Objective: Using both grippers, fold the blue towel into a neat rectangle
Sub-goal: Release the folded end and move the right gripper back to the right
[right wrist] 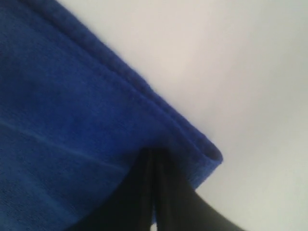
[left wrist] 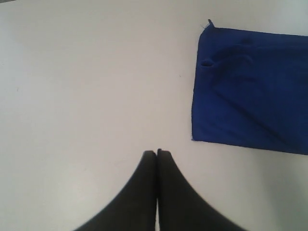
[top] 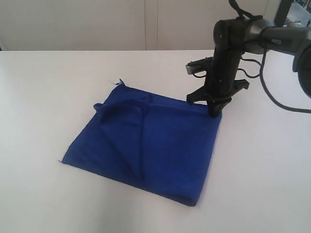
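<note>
Blue towel lies doubled on the white table, front fold nearest, creases across it — likely needing smoothing. At its far corner the right gripper holds on, fingers clenched, seemingly pinching it. Left gripper — also clenched — hovers over bare table, well apart.

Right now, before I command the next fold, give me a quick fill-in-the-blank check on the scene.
The right tool touches a far ____ of the blue towel.
The left tool hangs over the white table, its jaws ____.
In the exterior view, a loose thread sticks out at the towel's far ____ corner.
Missing: corner; shut; left.
</note>
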Controlling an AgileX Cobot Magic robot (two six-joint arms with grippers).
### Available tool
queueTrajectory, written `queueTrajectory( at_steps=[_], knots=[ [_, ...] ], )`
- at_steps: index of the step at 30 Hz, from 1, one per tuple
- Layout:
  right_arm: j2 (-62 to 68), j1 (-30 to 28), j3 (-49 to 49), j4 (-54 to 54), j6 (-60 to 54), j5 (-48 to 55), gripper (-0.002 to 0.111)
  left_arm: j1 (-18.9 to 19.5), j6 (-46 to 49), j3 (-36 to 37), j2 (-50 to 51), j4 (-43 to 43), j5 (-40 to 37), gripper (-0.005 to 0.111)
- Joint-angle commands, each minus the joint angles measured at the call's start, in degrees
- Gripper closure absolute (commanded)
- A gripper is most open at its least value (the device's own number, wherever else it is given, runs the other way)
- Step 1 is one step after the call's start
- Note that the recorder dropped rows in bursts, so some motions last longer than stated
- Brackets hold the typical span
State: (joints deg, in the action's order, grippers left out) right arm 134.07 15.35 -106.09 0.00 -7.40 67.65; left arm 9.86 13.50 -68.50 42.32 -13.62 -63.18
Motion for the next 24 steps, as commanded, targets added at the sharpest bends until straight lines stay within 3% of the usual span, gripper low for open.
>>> queueTrajectory(
  at_steps=[1,18,24],
  knots=[
    [-1.5,-0.62,9.69,-1.39,1.57,0.26,0.108,0.16,-0.54,-0.28,-0.54,-0.22,-0.62,0.107],
    [-25.36,-0.44,42.75,-1.39,5.1,-14.12,0.108,0.16,-0.54,-0.28,-0.54,-0.22,-0.62,0.107],
    [-32.5,-0.44,44.15,-0.73,5.1,-17.46,0.108,0.16,-0.54,-0.28,-0.54,-0.22,-0.62,0.107]
  ],
)
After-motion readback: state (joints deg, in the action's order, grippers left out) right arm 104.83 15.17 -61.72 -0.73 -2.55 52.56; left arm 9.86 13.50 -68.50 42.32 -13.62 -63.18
